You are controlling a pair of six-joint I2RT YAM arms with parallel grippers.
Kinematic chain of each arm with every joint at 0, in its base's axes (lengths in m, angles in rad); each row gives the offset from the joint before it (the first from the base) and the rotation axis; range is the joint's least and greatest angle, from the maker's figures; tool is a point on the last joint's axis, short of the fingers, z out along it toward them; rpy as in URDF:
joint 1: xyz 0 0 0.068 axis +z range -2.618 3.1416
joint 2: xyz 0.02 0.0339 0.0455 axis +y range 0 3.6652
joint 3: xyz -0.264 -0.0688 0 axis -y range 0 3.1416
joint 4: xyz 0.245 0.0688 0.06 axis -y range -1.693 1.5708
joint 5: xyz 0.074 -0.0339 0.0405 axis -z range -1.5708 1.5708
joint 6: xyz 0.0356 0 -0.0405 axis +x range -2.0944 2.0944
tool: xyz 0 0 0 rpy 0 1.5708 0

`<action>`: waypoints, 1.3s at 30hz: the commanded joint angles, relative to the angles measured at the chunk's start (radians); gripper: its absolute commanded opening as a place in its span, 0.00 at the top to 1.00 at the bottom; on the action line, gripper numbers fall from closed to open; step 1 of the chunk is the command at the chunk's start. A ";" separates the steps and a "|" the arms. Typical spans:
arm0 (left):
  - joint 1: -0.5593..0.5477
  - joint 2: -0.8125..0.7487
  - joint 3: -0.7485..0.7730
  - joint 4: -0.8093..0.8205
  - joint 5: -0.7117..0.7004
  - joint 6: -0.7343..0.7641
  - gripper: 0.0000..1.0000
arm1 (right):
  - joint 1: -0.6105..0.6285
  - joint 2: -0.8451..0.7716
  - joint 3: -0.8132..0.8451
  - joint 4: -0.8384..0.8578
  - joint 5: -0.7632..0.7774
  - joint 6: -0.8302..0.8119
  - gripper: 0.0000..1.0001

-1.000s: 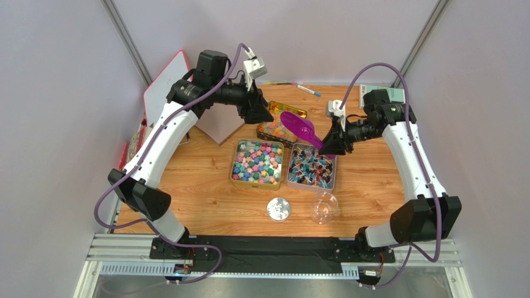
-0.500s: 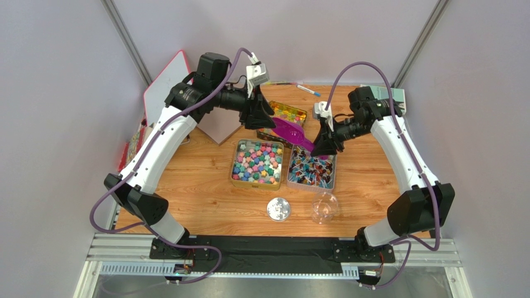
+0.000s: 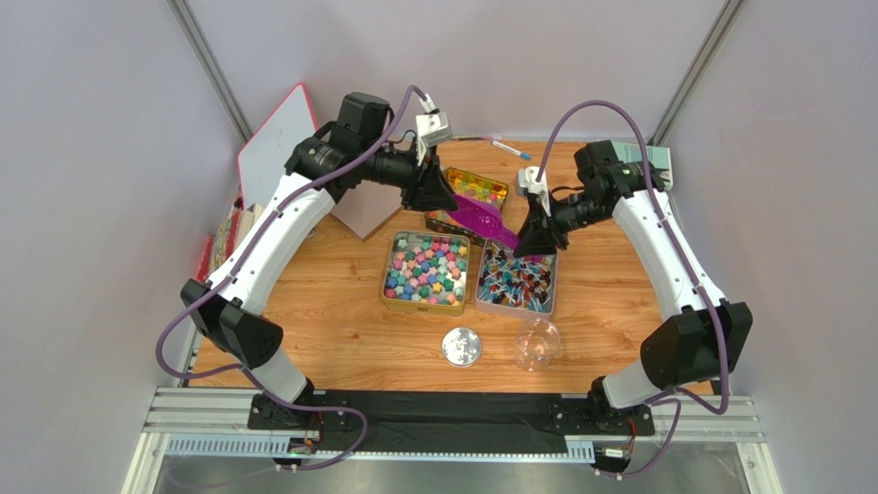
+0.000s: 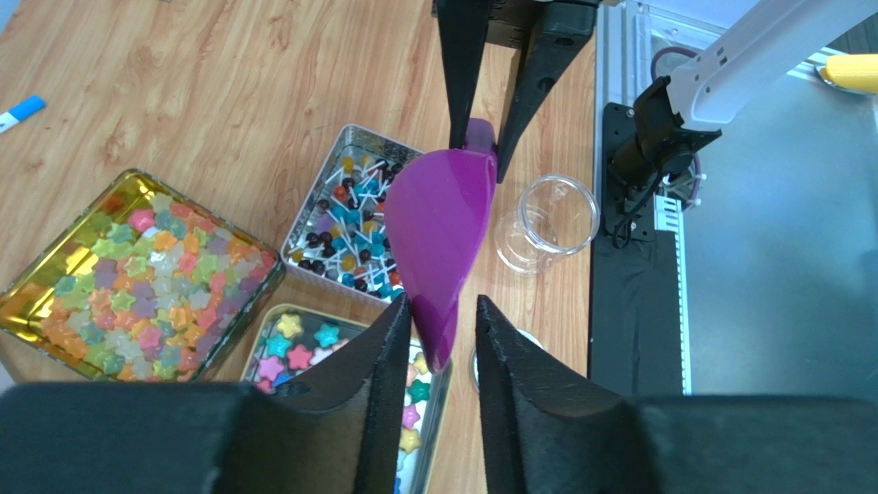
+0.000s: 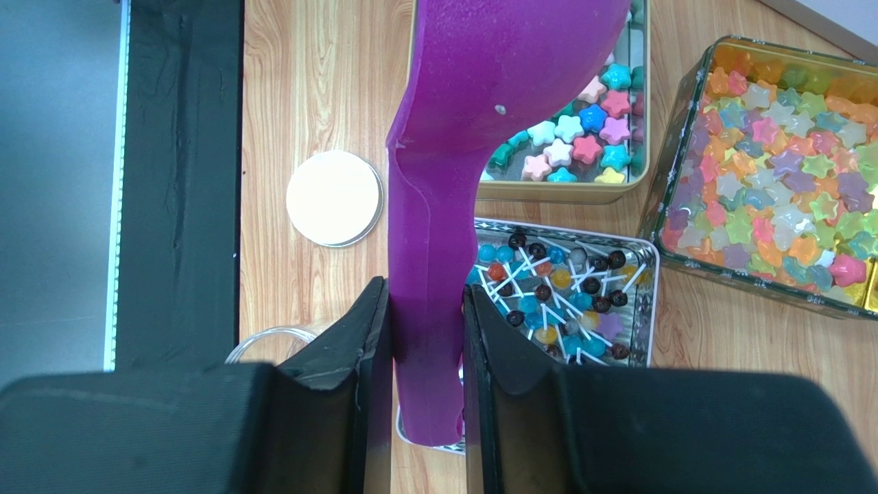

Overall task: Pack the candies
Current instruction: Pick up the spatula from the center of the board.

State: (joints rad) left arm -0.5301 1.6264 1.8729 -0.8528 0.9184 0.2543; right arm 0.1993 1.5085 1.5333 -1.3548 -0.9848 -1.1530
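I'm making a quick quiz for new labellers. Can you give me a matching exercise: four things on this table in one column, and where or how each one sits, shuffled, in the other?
Things:
1. scoop
2. jar
3. lid
4. lollipop tin

Places or states:
a. lies flat, just left of the jar
b. gripped by its handle in the right tool
c. stands open and looks empty, nearest the right arm's base
d. right beside the star tin, on its right

Pairs: 1-b, 2-c, 3-a, 4-d

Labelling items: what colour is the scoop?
The scoop is glossy purple, best seen in the right wrist view.
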 commanded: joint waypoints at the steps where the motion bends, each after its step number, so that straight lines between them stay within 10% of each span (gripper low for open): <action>1: -0.007 0.024 0.034 -0.003 0.020 0.022 0.68 | 0.015 -0.045 0.033 -0.271 -0.028 0.009 1.00; 7: -0.007 0.030 0.012 -0.009 0.010 0.010 1.00 | 0.023 -0.064 0.033 -0.254 -0.025 0.039 0.97; 16: 0.013 0.015 -0.004 -0.042 -0.055 -0.023 1.00 | 0.023 -0.376 -0.065 0.190 0.234 0.406 0.77; 20: 0.013 0.009 -0.035 -0.037 -0.096 -0.070 1.00 | 0.023 -0.559 -0.180 0.503 0.391 0.611 0.12; 22: 0.015 0.018 -0.037 -0.034 -0.102 -0.079 1.00 | 0.022 -0.612 -0.208 0.575 0.396 0.644 0.00; 30: 0.064 0.105 0.026 0.090 -0.086 -0.364 1.00 | 0.041 -0.807 -0.479 0.839 0.411 0.585 0.00; 39: 0.143 0.182 -0.027 0.373 0.267 -0.690 1.00 | 0.158 -0.900 -0.716 1.129 0.563 0.533 0.19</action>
State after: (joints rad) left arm -0.3969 1.8191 1.8469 -0.6460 0.9989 -0.2729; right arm 0.3443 0.5888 0.7799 -0.4320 -0.4870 -0.6510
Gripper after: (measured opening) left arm 0.018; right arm 0.826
